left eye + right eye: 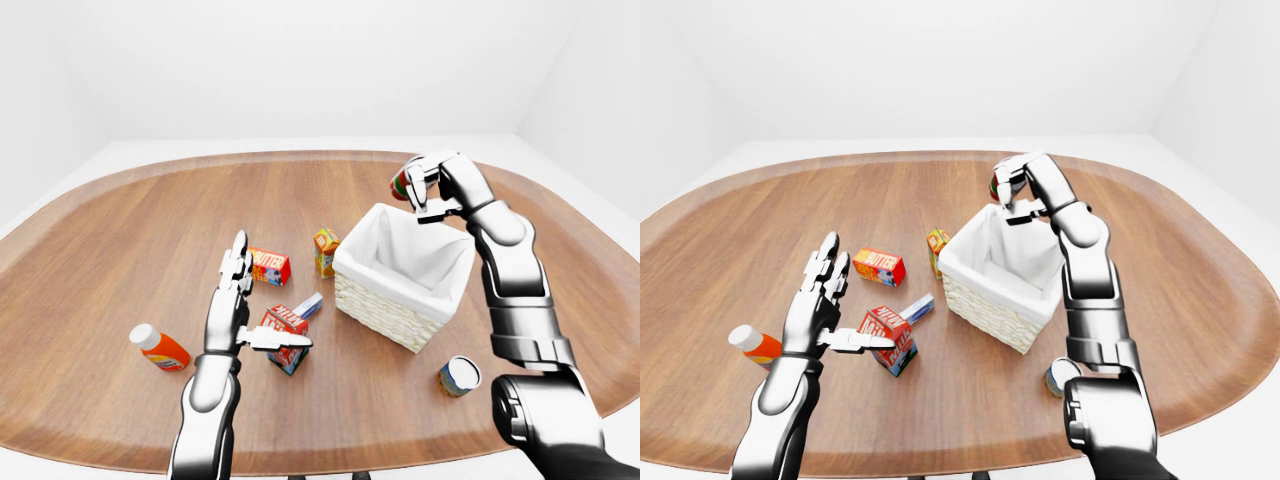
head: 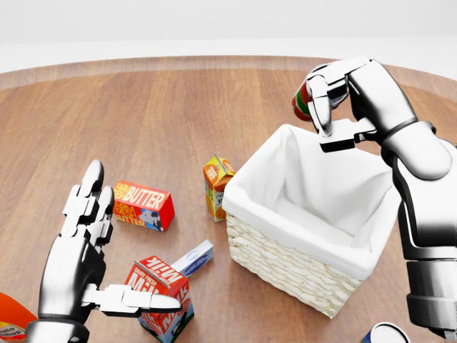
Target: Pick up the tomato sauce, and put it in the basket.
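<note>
Behind right hand (image 2: 335, 100), tomato sauce (image 2: 300, 101) seems mostly hidden.

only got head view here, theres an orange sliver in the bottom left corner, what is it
observer: An orange bottle with a white cap, lying on the table; in the left-eye view it is to the left of the left hand and apart from it.
operator: ok and the round thing cut off at the bottom right
observer: A small can with a pale top, sitting on the table below and to the right of the basket in the left-eye view, not touching it.
</note>
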### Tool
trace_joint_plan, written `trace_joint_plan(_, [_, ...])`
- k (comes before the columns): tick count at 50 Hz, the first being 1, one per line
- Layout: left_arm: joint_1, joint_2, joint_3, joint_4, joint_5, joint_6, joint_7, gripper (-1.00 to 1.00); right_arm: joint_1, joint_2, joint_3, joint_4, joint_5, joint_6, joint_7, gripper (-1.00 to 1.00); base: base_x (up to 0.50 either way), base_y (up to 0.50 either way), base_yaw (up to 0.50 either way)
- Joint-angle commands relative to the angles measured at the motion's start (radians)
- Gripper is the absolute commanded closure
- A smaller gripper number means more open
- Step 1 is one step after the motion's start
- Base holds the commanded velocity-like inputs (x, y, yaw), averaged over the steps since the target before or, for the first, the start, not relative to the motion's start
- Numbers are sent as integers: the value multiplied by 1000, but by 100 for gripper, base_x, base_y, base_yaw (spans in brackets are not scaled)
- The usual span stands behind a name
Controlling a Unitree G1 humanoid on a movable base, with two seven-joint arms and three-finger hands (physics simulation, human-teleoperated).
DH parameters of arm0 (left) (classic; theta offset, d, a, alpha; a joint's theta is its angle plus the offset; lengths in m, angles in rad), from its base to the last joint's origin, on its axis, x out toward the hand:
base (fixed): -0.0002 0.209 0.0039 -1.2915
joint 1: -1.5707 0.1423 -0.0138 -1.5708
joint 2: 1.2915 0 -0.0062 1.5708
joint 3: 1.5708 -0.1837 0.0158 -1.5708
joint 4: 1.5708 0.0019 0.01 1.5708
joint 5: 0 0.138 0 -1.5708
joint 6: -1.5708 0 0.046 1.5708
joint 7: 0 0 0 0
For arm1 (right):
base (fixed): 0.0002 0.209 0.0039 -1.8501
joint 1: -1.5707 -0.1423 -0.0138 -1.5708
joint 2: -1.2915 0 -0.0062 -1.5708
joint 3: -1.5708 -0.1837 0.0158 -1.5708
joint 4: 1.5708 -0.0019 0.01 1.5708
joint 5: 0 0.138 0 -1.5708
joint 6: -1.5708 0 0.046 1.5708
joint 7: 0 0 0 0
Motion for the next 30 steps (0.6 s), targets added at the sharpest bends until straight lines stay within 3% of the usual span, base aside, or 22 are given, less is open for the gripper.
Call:
trace_joint_plan(1, [0,0,0,3,0,0,1,-100,-101,-23,5,215,-46,0,-77,100,0,0,0])
trace_joint_plan(19, [3,0,-2,0,4,0,1,-100,-180,-27,23,436,-75,0,-131,100,0,0,0])
trace_joint_plan(30, [4,0,-3,3,5,0,1,-100,-175,-18,41,443,-104,0,-81,100,0,0,0])
